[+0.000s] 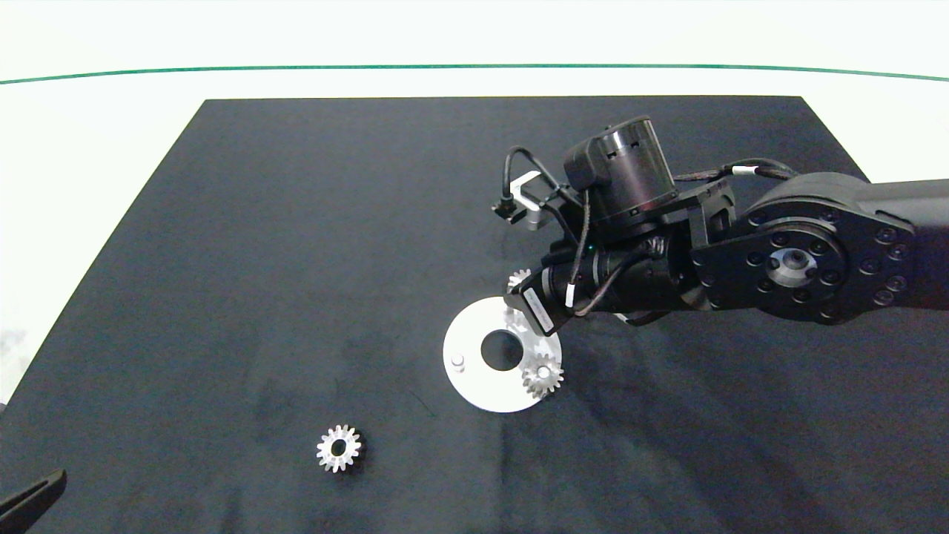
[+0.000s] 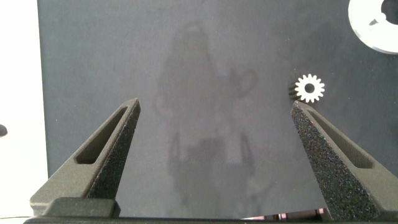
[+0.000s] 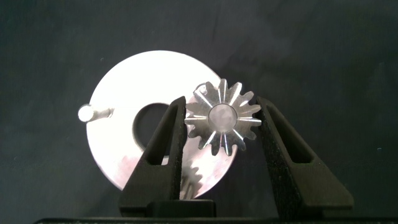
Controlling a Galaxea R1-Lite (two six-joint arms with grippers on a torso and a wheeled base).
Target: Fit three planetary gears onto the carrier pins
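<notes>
Right wrist view: grips a small silver-grey metal spur gear (image 3: 222,118) in the clenched right gripper (image 3: 222,106) above the flat white round disc (image 3: 118,143), looks stiff, light, slippery, best pinched across opposite teeth; leaves the left gripper (image 2: 215,106) spread.

The left gripper (image 2: 214,109) has its two dark grey, rough-textured fingers (image 2: 102,158) spread wide apart, with nothing between them. They hang over a black mat (image 2: 205,56) that fills most of the view. One small silver-white planetary gear (image 2: 309,88) with pointed teeth and a round centre hole lies flat on the mat, just beyond the tip of one finger and apart from it. Past the gear, at a corner of the view, part of a white round disc (image 2: 367,28) shows, cut off by the edge. A pale strip of table (image 2: 18,93) runs along the mat's side. Faint shadows cross the mat.
</notes>
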